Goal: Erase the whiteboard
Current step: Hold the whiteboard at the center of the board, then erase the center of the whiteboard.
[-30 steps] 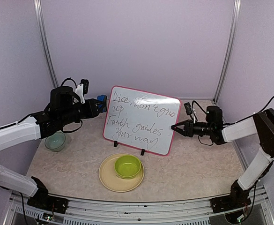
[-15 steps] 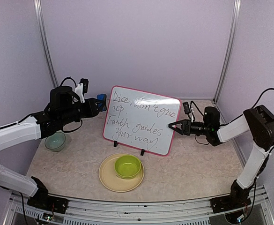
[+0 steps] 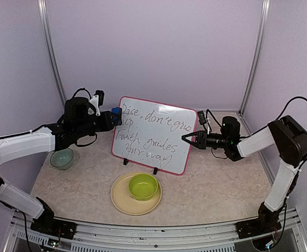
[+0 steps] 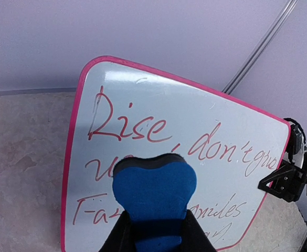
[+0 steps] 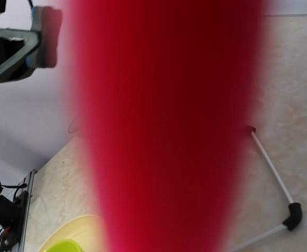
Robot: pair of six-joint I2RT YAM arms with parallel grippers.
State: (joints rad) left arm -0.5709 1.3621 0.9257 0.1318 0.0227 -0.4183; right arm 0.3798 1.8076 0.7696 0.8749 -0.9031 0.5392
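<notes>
2 arms work the whiteboard (image 3: pixel 156 135) from opposite sides as it stands on its 2 black feet (image 3: pixel 154 170) near the middle of the desk (image 3: pixel 216 184), tilted back, its handwriting facing the robot. None of the lines looks wiped.

The right pincer (image 3: pixel 191 138) is pressed together on the board's right-hand pink-red frame. In the right wrist view that frame fills the picture as a red blur, which fits a grip on the rim. The hold reads as a brace: a light board on small feet would likely slide or tip under a wiping push, so 1 arm steadies it while the other cleans.

The left pincer (image 3: pixel 110 118) pinches a blue eraser (image 4: pixel 154 190) by its narrow end, with the broad felt end turned toward the board. In the left wrist view the eraser sits over the second line of writing, at the board's left side. Whether the felt touches the surface cannot be told from these views.

A yellow plate (image 3: pixel 120 202) carrying a green bowl (image 3: pixel 143 186) lies just in front of the board, and a clear bowl (image 3: pixel 62 158) sits under the left arm, both apart from the work. A low sweep across the bottom line would pass close above the plate.
</notes>
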